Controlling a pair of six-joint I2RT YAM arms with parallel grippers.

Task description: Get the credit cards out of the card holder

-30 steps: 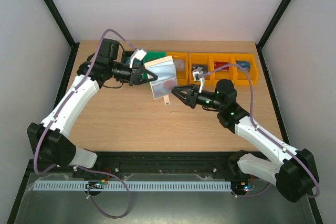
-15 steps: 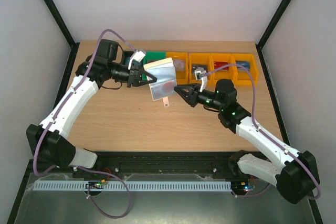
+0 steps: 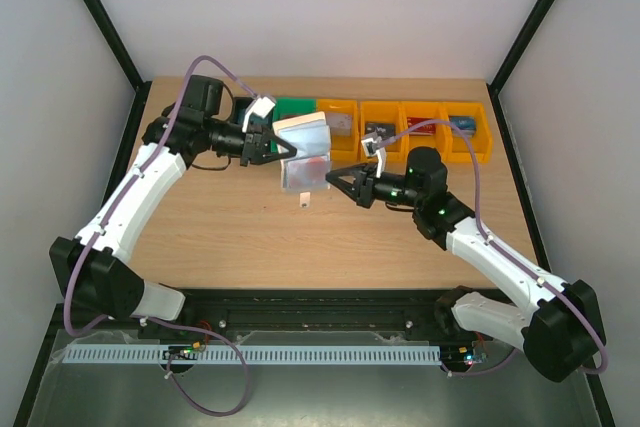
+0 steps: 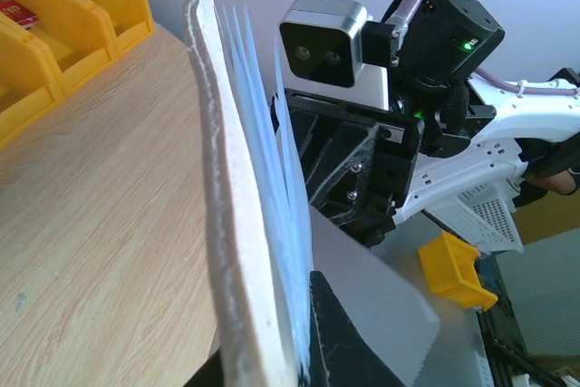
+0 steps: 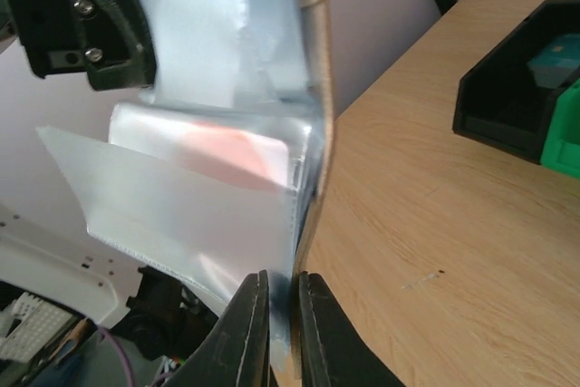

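The card holder [image 3: 303,157] hangs open above the table, white cover outward, with my left gripper [image 3: 272,147] shut on its left edge. In the left wrist view the card holder [image 4: 222,188] is edge-on, its pale blue sleeves fanned out beside my gripper [image 4: 304,351]. My right gripper [image 3: 335,180] is at the holder's lower right corner. From the right wrist, the jaws of that gripper [image 5: 283,314] are pinched on the lower edge of a see-through sleeve [image 5: 181,215]. A reddish credit card [image 5: 237,147] shows through a sleeve.
A black bin [image 3: 243,107], a green bin [image 3: 293,107] and several orange bins [image 3: 425,144] line the table's far edge. The orange ones hold a grey card [image 3: 378,132], a red card [image 3: 420,127] and a blue card [image 3: 462,125]. The black bin [image 5: 517,97] holds a teal card [image 5: 553,52].
My right gripper has stayed at the holder's lower corner and its jaws have closed on a sleeve edge. The holder has tipped slightly lower in my left gripper.
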